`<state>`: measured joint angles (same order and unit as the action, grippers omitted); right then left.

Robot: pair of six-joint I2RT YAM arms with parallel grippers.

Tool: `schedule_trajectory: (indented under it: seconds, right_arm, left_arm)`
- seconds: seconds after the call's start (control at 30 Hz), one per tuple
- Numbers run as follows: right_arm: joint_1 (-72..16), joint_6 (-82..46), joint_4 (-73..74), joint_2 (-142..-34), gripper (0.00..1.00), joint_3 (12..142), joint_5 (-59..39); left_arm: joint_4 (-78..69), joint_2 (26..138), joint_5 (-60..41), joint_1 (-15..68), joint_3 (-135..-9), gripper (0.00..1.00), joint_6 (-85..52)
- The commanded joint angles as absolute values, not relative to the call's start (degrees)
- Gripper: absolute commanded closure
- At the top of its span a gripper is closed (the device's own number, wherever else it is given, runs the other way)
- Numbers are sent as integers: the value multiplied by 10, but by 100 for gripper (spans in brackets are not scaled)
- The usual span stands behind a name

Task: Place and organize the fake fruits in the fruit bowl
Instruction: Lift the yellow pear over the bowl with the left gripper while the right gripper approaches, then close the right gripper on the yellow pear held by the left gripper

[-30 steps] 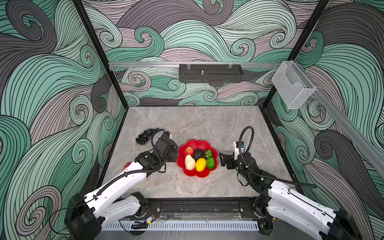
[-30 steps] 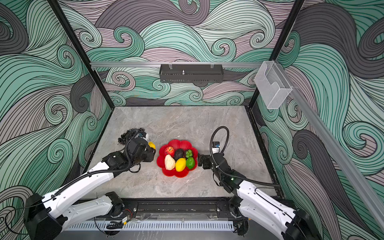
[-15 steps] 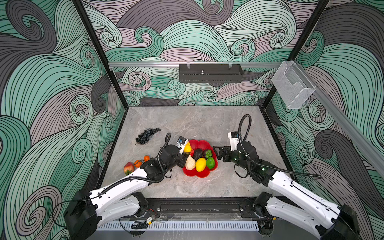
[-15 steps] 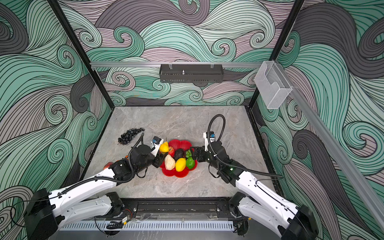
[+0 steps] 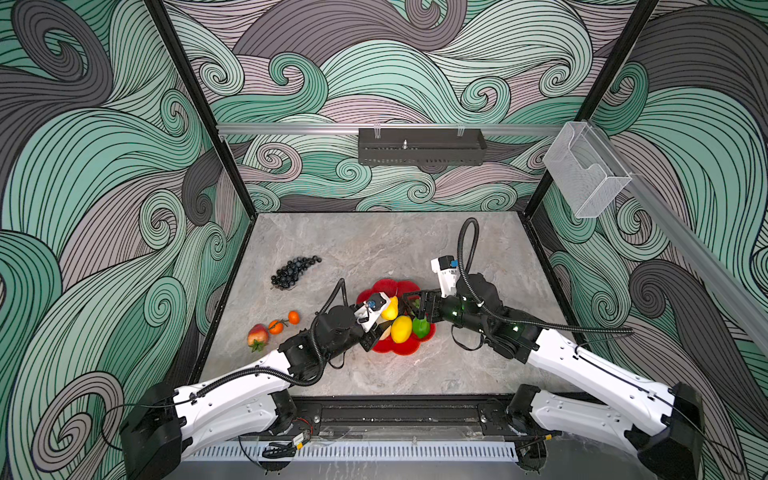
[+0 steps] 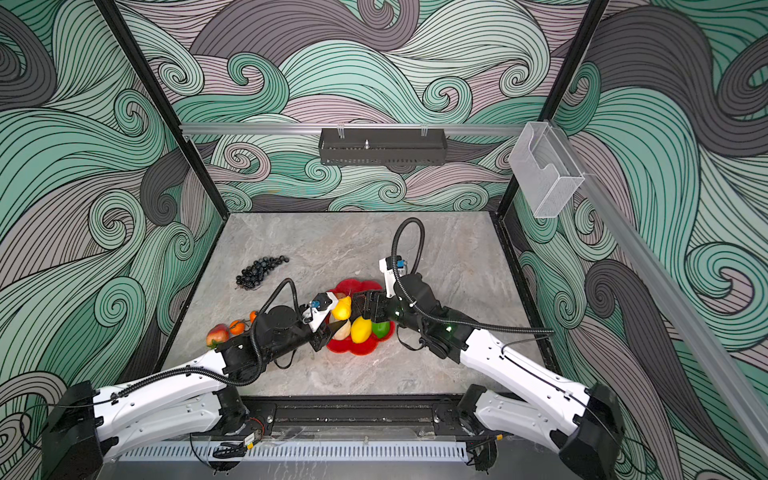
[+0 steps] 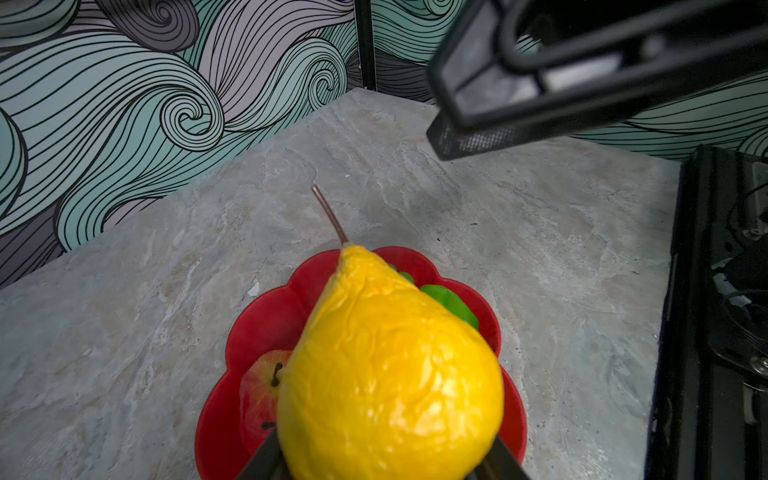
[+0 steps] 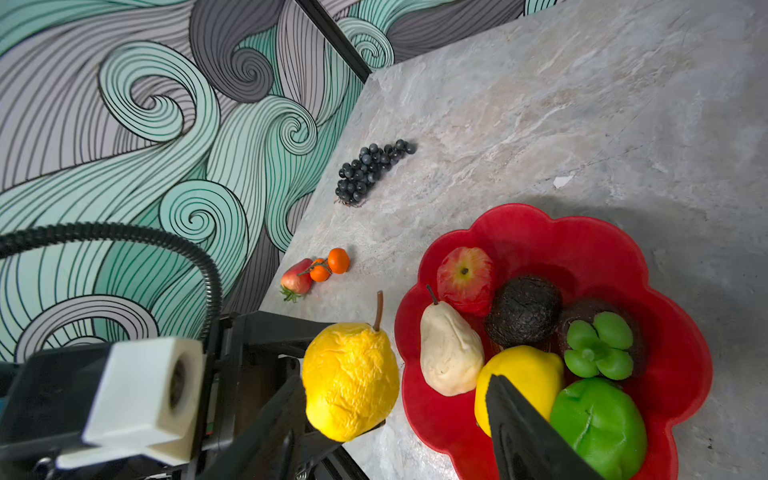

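Two oranges (image 5: 275, 326), strawberry (image 5: 257, 335), grapes (image 5: 294, 271) outside red bowl (image 5: 386, 286).

White shells on the long links of the left arm (image 5: 266, 368) and right arm (image 5: 582, 365), black at every joint; ribbed black cable (image 5: 459, 249) looping over each wrist, a white camera block (image 5: 442, 272) with blue plug, green lights (image 5: 455, 309) glowing, black left gripper (image 5: 384, 318) and right gripper (image 5: 415, 307).

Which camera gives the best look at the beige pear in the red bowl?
The right wrist view: the beige pear lies whole and close in the fruit bowl. Both top views show only a sliver; the left wrist view shows none.
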<state>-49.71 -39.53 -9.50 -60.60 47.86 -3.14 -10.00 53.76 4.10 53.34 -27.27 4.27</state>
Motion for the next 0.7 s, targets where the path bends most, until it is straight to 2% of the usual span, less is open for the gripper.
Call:
schedule_trajectory:
  seconds: [0.0,0.37,0.57,0.67]
  right_arm:
    - [-506,-411,-75,-623,35,484,-46]
    - [-510,-419,-62,-650,46,484,-60]
    - [-510,-401,-70,-657,62,495,-49]
    - [-511,-388,-83,-661,75,504,-44]
  left_arm:
    - [-129,526,26,545,-267,50,64]
    - [-135,525,16,561,-264,50,75]
    - [-134,532,9,567,-265,50,80]
    - [-133,537,6,569,-266,50,83]
